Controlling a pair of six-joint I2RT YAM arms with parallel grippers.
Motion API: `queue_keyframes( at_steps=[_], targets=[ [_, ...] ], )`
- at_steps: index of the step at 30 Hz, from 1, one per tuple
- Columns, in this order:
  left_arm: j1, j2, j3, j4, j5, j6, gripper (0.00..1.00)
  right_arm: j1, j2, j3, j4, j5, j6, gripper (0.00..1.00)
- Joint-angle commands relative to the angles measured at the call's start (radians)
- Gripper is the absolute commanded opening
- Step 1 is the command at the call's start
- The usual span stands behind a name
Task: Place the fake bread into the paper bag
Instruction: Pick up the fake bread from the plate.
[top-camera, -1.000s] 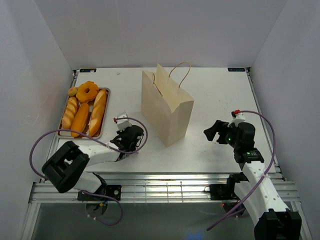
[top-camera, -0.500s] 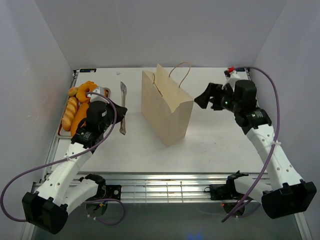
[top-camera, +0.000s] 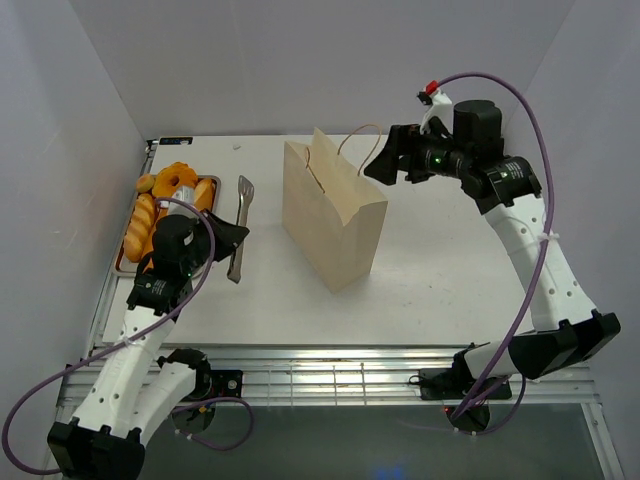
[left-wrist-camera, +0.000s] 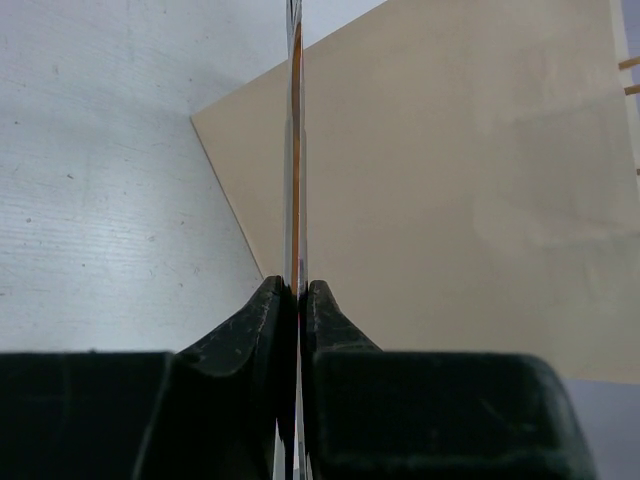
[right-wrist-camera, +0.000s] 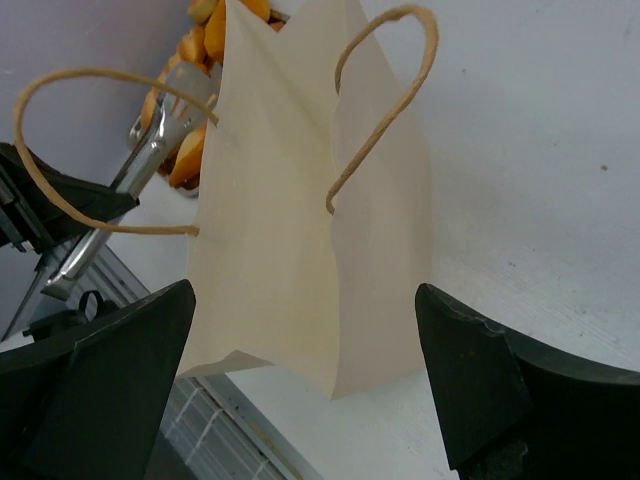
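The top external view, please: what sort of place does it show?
Likely a lab robot cell: plain white walls box in a white table holding glossy orange toy breads and a tan kraft-paper bag.

Thin silver tongs (top-camera: 243, 205) just right of a flat metal tray (top-camera: 215, 182), white table (top-camera: 440, 270) underneath

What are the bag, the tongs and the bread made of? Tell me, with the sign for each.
The paper bag looks like matte tan kraft paper, creased, with cord handles. The tongs seem polished metal: thin, reflective. The fake bread is probably glossy plastic, mostly orange.
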Motion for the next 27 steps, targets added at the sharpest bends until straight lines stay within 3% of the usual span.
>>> queue_keyframes(
  at_steps=[1, 10, 19, 24, 27],
  targets=[
    [0.017, -0.042, 0.004, -0.002, 0.048, -0.019, 0.22, 0.037, 0.018, 0.0, -0.081, -0.047, -0.048, 0.97],
    [0.036, -0.099, -0.011, -0.029, 0.073, -0.054, 0.41, 0.095, 0.114, 0.029, -0.107, 0.039, -0.084, 1.0],
    [0.049, -0.104, -0.007, -0.042, 0.071, -0.099, 0.45, 0.103, 0.19, 0.057, -0.082, 0.051, -0.082, 1.0],
    [0.066, -0.111, 0.008, -0.104, 0.031, -0.154, 0.45, 0.101, 0.226, 0.075, -0.081, 0.08, -0.097, 0.92],
    [0.073, -0.134, 0.033, -0.166, -0.048, -0.191, 0.51, 0.103, 0.246, 0.081, -0.07, 0.084, -0.1, 0.84]
  ],
)
